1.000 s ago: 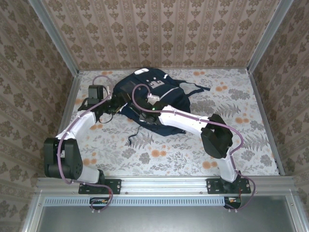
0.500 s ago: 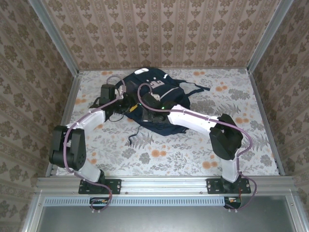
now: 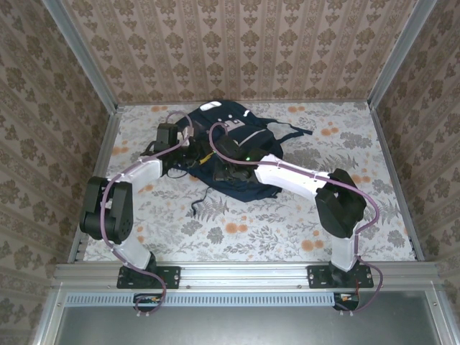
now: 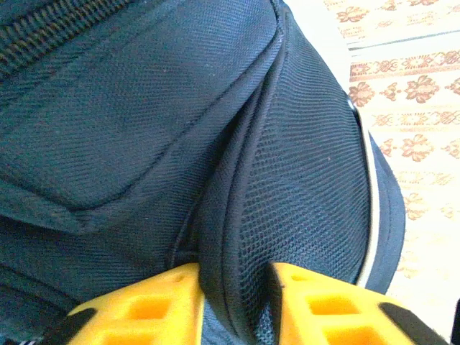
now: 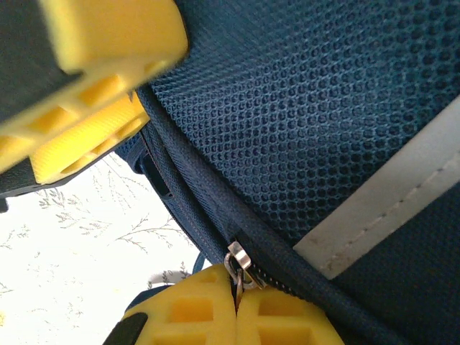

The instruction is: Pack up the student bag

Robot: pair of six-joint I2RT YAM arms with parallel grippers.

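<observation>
Right claw: right gripper (image 5: 237, 313) closed tight at the near edge of the bag, fingertips together on the small metal zip pull (image 5: 237, 260).
Left claw: left gripper (image 4: 233, 305) clamped on a raised fold of piped seam (image 4: 230, 237) beside the mesh side panel (image 4: 302, 194). Fabric fills the gap between the yellow fingers, so apparently a true pinch rather than a loose straddle.
Place: student bag (image 3: 262, 140) lying flat on the floral table (image 3: 359, 215), toward the far middle. Straps (image 3: 291, 129) trailing to the far right, and both claws on its near and left edges.
Weight: judged light and close to empty, going by the low, slumped lie.
Stiffness: soft woven fabric and mesh, likely to fold, sag and drag rather than lift as one piece. Best anchored by one claw while the other pulls.
Surface: coarse weave with good grip. Metal pull small and apt to slip from the pads if tugged off the zip line.
Fragility: little to break, though loose fabric could snag in the zip.
Where to hold: zip pull for opening, piped seam or a fabric fold for bracing, straps for shifting the whole bag.
Writing: none readable. White reflective stripe (image 5: 388, 208) plain; grey-white patch (image 3: 235, 128) too small to tell whether lettered.
</observation>
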